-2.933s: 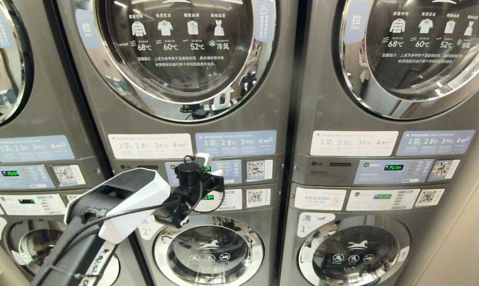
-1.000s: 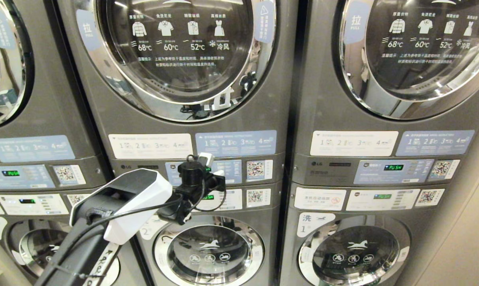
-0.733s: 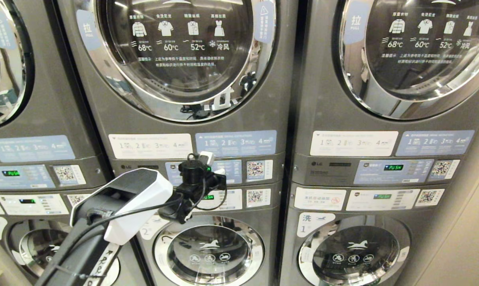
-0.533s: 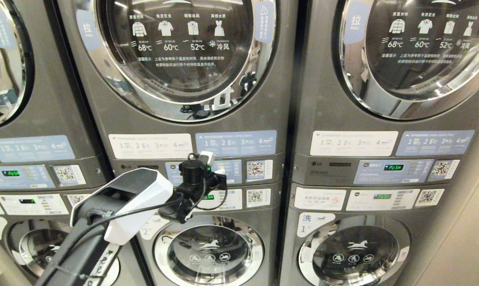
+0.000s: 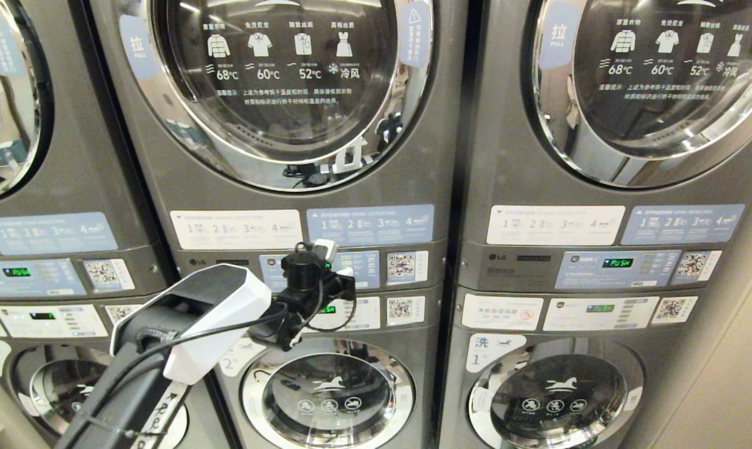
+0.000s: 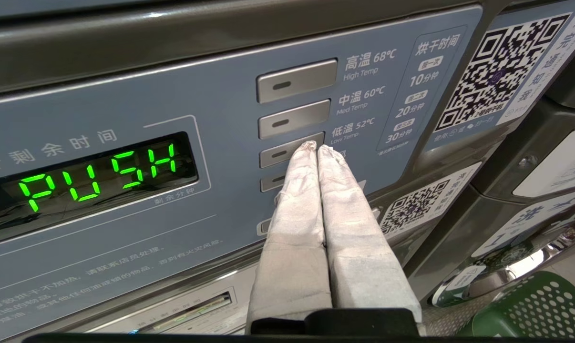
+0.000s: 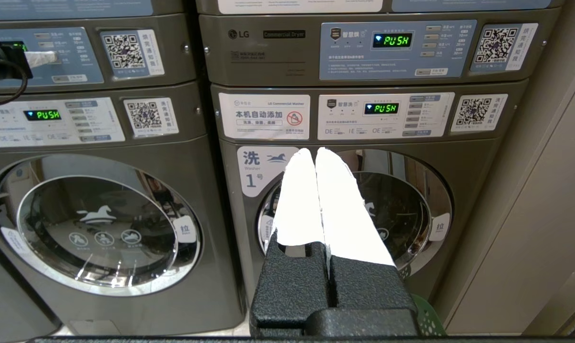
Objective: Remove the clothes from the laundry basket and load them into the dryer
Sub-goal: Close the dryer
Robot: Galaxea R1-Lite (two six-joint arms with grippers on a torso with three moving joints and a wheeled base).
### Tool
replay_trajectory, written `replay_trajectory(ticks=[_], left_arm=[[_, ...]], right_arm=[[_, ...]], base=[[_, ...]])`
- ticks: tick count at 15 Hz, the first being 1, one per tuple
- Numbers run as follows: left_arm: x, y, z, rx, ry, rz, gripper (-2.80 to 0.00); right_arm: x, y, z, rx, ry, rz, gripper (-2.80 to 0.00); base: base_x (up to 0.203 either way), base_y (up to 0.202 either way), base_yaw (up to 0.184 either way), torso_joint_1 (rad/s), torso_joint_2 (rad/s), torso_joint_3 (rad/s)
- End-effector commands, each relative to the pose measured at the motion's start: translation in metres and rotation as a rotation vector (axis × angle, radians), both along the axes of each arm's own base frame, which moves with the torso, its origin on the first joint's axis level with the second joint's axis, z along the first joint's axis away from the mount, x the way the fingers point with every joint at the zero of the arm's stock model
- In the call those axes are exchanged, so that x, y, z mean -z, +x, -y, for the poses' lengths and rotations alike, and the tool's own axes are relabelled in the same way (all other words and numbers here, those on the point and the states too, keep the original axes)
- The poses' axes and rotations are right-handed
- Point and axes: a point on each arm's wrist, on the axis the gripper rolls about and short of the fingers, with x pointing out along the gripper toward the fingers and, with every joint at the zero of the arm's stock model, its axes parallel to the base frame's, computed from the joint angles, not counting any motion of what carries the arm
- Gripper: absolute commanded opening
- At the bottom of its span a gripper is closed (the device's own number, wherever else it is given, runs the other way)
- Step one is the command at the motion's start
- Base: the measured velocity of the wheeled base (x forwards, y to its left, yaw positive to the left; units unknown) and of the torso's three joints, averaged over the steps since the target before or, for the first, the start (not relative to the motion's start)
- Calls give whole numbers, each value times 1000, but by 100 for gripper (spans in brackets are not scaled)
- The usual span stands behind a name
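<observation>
dryer doors (image 5: 289, 81): 3 | washer doors (image 5: 327, 393): 3 | green PUSH displays (image 7: 391, 40): 3 in right wrist view | QR stickers (image 7: 499, 45): 4 there | claws (image 6: 316, 148): 2

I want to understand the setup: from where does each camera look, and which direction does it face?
Head view: from high, facing the stacked machines; the left arm shows.
Left wrist view: behind the shut left gripper, tips at the low temp button on the dryer panel.
Right wrist view: low, behind the shut right gripper, facing washer 1.
Shared: head and right wrist views both show the left gripper at that panel.
</observation>
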Motion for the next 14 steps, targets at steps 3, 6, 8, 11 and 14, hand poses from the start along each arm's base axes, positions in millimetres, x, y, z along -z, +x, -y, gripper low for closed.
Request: replay_trajectory(ticks=[3,6,8,11,14], left_arm=[[-1,2,-4,-10,-3,7,-280],[-3,2,-4,-10,-3,12,-280],[-4,4,-5,-27,3,4,-280],[-11,1,-2,-26,3,12,-280],[-20,-21,-3,-11,10,2,-280]], right_arm=[[0,0,0,0,0,0,-280],[0,0,0,0,0,0,-280],[0,0,0,0,0,0,-280],[0,0,0,0,0,0,-280],[0,0,0,0,0,0,-280]], base=[[0,0,0,0,0,0],[0,0,0,0,0,0],[0,0,0,0,0,0],[0,0,0,0,0,0],[0,0,0,0,0,0]])
